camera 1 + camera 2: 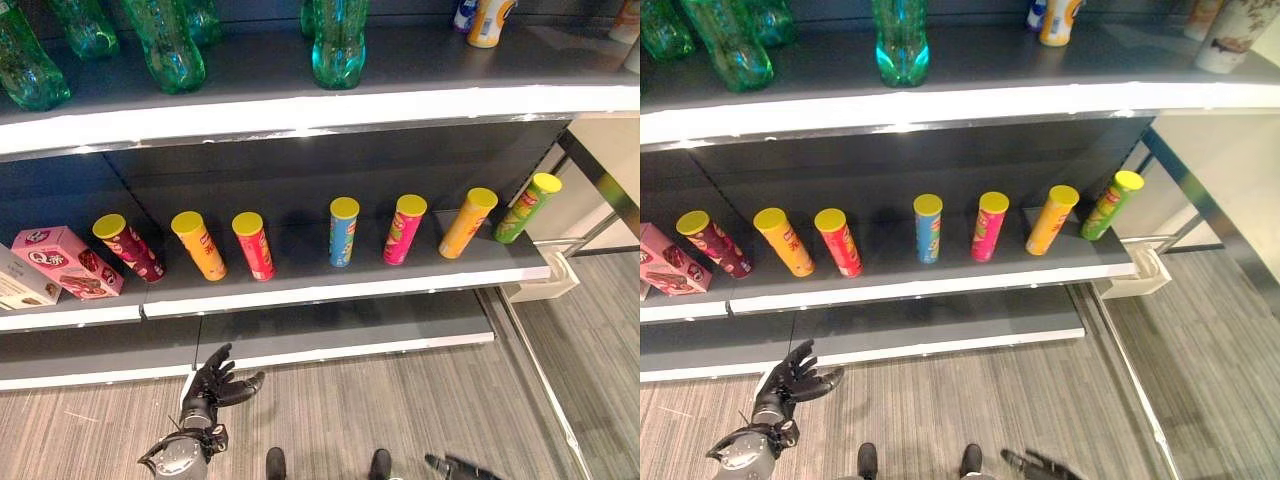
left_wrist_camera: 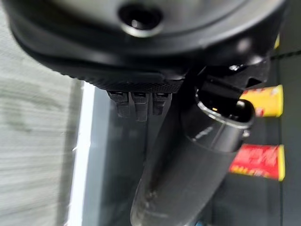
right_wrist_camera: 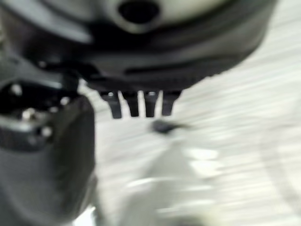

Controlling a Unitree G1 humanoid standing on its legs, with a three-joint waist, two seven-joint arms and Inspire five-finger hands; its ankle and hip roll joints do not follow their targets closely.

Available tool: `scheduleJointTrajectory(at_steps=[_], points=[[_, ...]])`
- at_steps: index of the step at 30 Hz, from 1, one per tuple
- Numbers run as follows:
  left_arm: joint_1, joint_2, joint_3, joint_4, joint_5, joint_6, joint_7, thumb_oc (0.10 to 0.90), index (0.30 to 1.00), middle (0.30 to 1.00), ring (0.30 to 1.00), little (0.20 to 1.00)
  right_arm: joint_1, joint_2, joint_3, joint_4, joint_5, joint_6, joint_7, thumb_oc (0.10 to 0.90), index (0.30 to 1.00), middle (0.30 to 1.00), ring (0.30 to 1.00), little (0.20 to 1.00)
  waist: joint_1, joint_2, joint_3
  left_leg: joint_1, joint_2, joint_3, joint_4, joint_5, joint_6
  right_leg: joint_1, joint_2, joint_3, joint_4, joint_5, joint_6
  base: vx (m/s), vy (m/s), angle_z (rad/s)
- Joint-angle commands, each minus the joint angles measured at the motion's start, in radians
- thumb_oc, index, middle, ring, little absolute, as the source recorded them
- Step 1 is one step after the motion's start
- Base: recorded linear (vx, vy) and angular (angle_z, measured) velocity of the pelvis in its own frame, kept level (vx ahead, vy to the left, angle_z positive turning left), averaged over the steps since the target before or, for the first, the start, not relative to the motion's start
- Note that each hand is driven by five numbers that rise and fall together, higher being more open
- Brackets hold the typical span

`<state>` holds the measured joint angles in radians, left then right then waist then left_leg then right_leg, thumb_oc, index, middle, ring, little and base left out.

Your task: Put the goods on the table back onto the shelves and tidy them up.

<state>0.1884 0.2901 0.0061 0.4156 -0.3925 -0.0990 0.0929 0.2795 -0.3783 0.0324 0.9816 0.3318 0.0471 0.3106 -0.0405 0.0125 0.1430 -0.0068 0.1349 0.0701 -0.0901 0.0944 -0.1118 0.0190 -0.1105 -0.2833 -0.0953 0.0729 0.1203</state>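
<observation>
Several tall chip cans with yellow lids stand in a row on the middle shelf (image 1: 330,285): maroon (image 1: 128,247), orange (image 1: 198,244), red (image 1: 253,244), blue (image 1: 343,231), pink (image 1: 404,229), yellow (image 1: 467,222) and green (image 1: 526,207). My left hand (image 1: 212,385) hangs low in front of the bottom shelf, open with fingers spread and nothing in it. Its wrist view shows the thumb (image 2: 188,165) with the orange can (image 2: 263,101) and red can (image 2: 256,161) beyond. My right hand (image 1: 460,467) sits at the lower edge over the floor, open and holding nothing.
A pink box (image 1: 68,262) and a white box (image 1: 20,280) lie at the middle shelf's left end. Green bottles (image 1: 338,45) stand on the upper shelf, with a yellow-white bottle (image 1: 490,20) further right. A white bracket (image 1: 545,275) and a black frame (image 1: 600,180) flank the right end.
</observation>
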Motion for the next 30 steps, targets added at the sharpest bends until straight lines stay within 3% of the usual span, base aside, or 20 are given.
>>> scheduleJointTrajectory(at_steps=[1, 7, 19, 30], points=[[-0.088, 0.088, 0.079, -0.055, 0.008, -0.081, 0.077, 0.8, 0.9, 0.9, 0.9, 0.9, -0.006, -0.087, 0.061, -0.194, -0.121, -0.023, -0.07, 0.8, 0.9, 0.9, 0.9, 0.9, 0.011, -0.059, 0.039, -0.022, 0.055, 0.006, 0.003, -0.061, -0.068, 0.023, -0.124, 0.001, 0.008, -0.047, 0.104, 0.07, -0.049, -0.18], [-0.171, 0.133, 0.159, -0.05, 0.017, -0.106, 0.172, 0.8, 0.9, 0.9, 0.9, 0.9, -0.04, 0.018, 0.007, 0.036, -0.185, -0.035, -0.195, 0.8, 0.9, 0.9, 0.9, 0.9, -0.011, -0.071, 0.044, -0.01, 0.059, 0.019, 0.003, -0.073, -0.064, 0.019, -0.116, 0.027, 0.008, -0.052, 0.102, 0.06, -0.028, -0.11], [-0.319, 0.227, 0.157, -0.016, 0.065, -0.126, 0.265, 0.8, 0.9, 0.9, 0.9, 0.9, -0.058, 0.036, 0.053, -0.082, -0.147, -0.06, -0.231, 0.8, 0.9, 0.9, 0.9, 0.9, -0.032, -0.118, 0.089, -0.061, 0.063, 0.034, 0.003, -0.065, -0.061, -0.061, -0.104, 0.073, 0.008, -0.035, 0.106, 0.0, -0.012, -0.08], [-0.533, 0.348, 0.072, 0.049, 0.065, -0.142, 0.313, 0.8, 0.9, 0.9, 0.9, 0.9, -0.099, 0.026, 0.116, -0.145, -0.107, -0.089, -0.264, 0.8, 0.9, 0.9, 0.9, 0.9, -0.048, -0.15, 0.156, -0.147, 0.07, 0.03, 0.003, -0.038, -0.063, -0.156, -0.098, 0.099, 0.014, -0.011, 0.112, 0.0, -0.007, 0.0]])
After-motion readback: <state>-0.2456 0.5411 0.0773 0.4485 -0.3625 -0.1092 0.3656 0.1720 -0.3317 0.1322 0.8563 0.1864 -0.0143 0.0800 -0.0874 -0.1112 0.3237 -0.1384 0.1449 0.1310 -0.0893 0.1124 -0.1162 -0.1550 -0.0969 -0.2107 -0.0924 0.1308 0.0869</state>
